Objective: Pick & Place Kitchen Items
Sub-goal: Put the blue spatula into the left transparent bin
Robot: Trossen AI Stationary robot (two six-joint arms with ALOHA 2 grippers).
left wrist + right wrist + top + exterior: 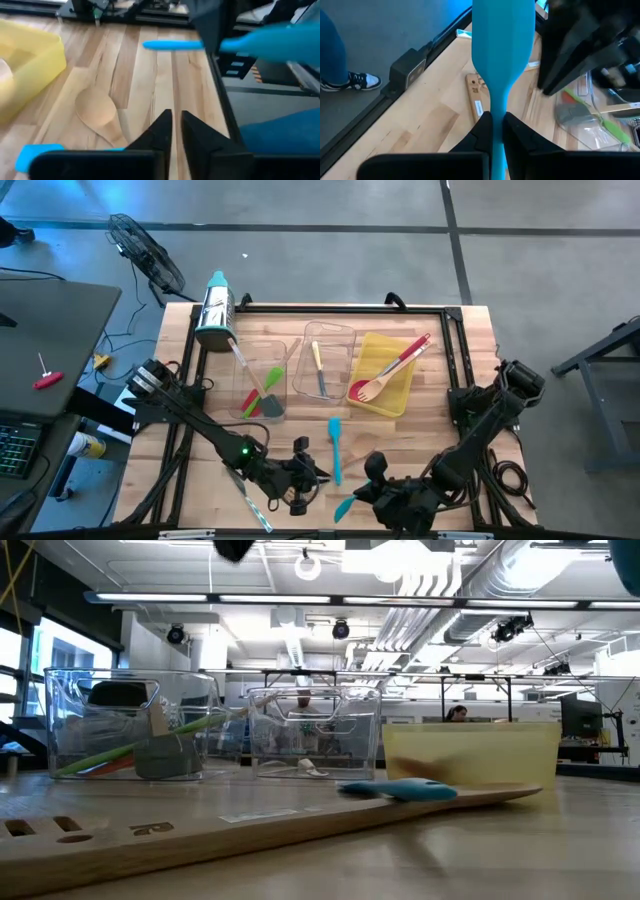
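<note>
Right now the right tool (493,125) is pinching a teal spatula (502,45) by its thin neck, lifted off the surface (440,380) near the front edge, its broad blade sticking out beyond the tips. So the pick looks done and a handover comes next: I'd guess a pass to the left tool, close beside it. The left tool (176,131) waits close alongside, fingers nearly pressed together on nothing, a wooden spoon (100,112) just ahead of it.
</note>
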